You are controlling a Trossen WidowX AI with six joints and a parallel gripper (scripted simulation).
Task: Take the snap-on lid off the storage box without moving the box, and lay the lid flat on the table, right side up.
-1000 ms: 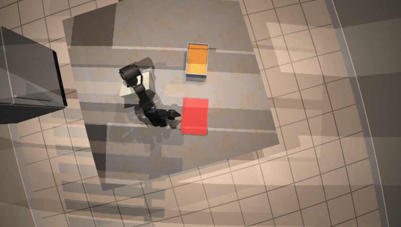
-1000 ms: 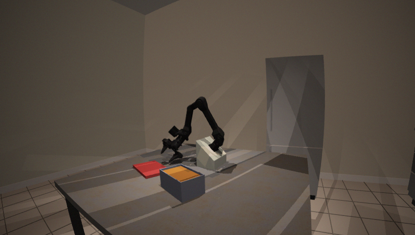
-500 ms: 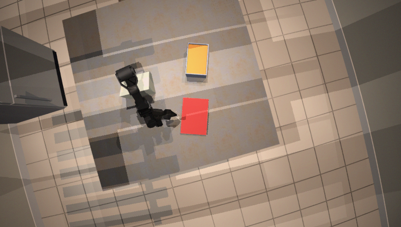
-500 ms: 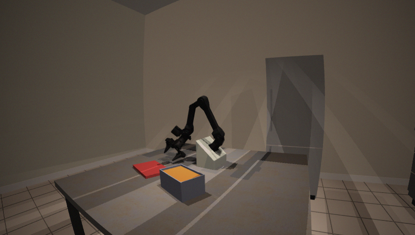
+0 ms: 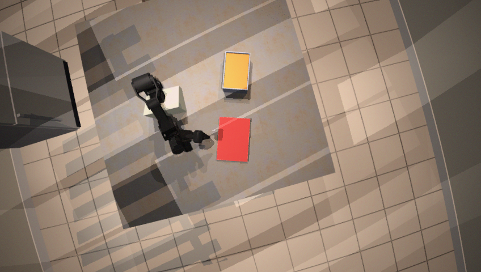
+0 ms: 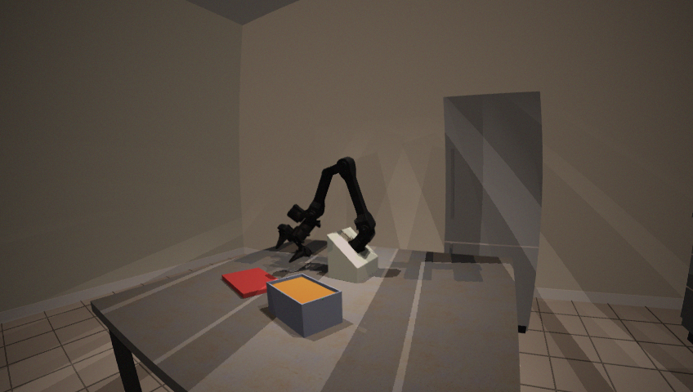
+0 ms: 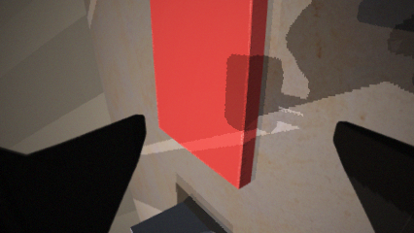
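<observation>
The red lid (image 5: pixel 233 139) (image 6: pixel 247 281) (image 7: pixel 204 73) lies flat on the table (image 5: pixel 276 134) (image 6: pixel 233 340), its smooth broad face up, apart from the box. The grey-blue storage box (image 5: pixel 235 92) (image 6: pixel 321 312) (image 7: pixel 170 218) stands upright and uncovered, with an orange surface (image 5: pixel 236 70) (image 6: pixel 305 290) inside its rim. My gripper (image 5: pixel 210 136) (image 6: pixel 284 254) (image 7: pixel 241 127) is wide open and empty. It is raised above the table beside the lid's long edge on the robot's side, touching neither lid nor box. The lid's underside is hidden.
The pale robot base block (image 5: pixel 173 97) (image 6: pixel 342 265) stands on the table under the arm, to the left of the box in the top view. A grey fridge (image 5: pixel 37 90) (image 6: pixel 491 193) stands beyond the table. Bands of shadow cross the table and lid.
</observation>
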